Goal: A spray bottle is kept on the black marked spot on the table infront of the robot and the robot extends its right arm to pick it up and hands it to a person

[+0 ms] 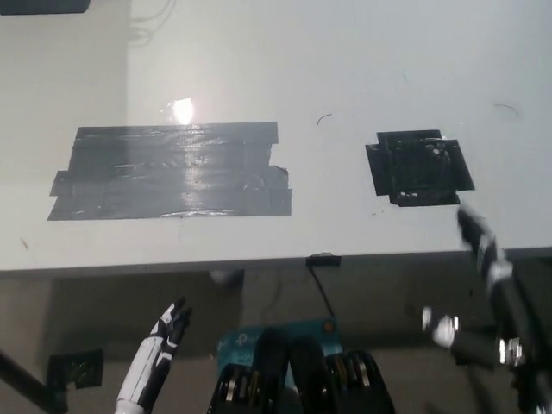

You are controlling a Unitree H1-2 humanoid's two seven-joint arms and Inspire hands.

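Two patches of tape, one grey and one black, mark the white desk (pixel 259 52), and neither carries anything: I see no spray bottle in this view, so I judge it is already with the person and out of frame. The small square patch (pixel 420 167) sits to the right, matte and wrinkled with a few bright specks; the large rectangular patch (pixel 168 170) lies well to its left, made of overlapping strips, glossy enough to throw back a ceiling light.

My right hand (pixel 483 285) is low at the right edge, just off the near lip of the desk, black with pale bands, blurred; its fingers look apart and it holds nothing. My left hand (pixel 168 332) rests below the desk edge at lower left, white and slim, fingers straight and lying close together, empty.

I judge the step in hand to be bringing the right arm home. To do it well I would keep the hand clear of the desk's front edge and of the thin black cable (pixel 321 289) hanging there, and lower it slowly.
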